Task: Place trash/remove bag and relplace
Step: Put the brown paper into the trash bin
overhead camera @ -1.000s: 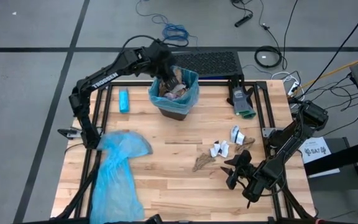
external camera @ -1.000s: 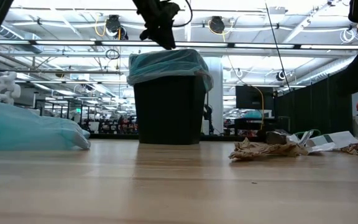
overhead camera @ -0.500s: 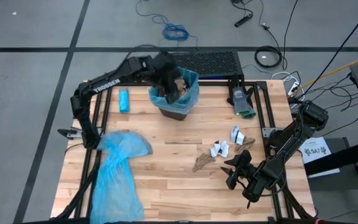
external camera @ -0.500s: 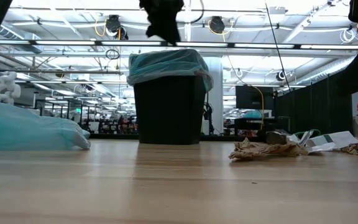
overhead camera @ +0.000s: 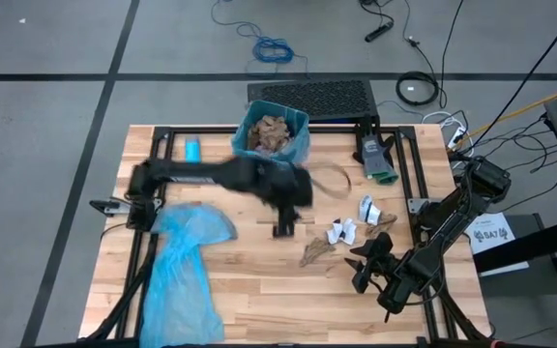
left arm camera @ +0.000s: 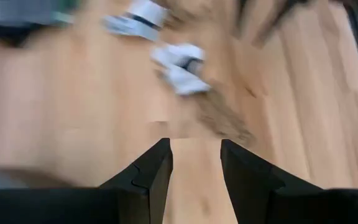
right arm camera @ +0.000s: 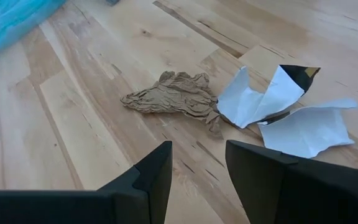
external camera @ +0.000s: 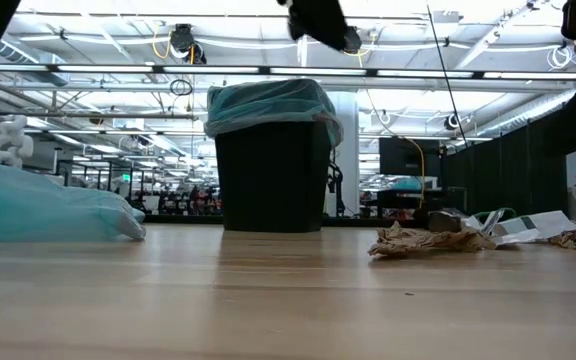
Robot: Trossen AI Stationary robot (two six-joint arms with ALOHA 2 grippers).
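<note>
Several scraps of trash (overhead camera: 341,235) lie on the bench (overhead camera: 249,290) at your 4 o'clock from the bin (overhead camera: 272,145); more fills the bin. The brown wad (right arm camera: 174,94) lies flat, its long axis toward the white paper bits (right arm camera: 272,109). Left end effector (overhead camera: 283,230), open and empty, hovers mid-bench. Right end effector (right arm camera: 196,163), open, waits near the scraps.

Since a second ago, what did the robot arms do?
The left gripper swung away from above the trash bin toward the middle of the table, open and empty. The right gripper, the loose blue bag and the paper scraps stayed put.
</note>
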